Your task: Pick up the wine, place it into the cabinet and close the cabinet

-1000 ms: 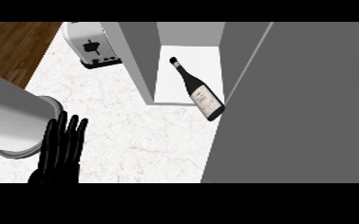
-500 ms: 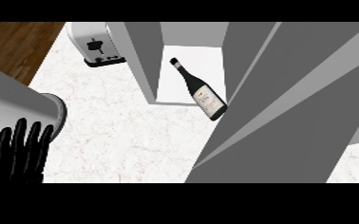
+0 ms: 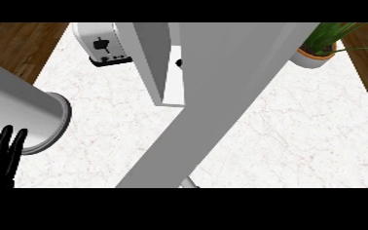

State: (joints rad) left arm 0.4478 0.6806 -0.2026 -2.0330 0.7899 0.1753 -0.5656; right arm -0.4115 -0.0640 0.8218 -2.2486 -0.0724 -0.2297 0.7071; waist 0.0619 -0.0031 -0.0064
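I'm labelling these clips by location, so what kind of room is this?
Most likely a kitchen: a white marbled counter carries a toaster and a grey cabinet with its door swinging, plus a potted plant at the corner.

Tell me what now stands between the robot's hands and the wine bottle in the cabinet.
The grey cabinet door stands across the opening, covering the dark wine bottle but for a sliver. The black left hand rests open at the lower left edge; the right is unseen.
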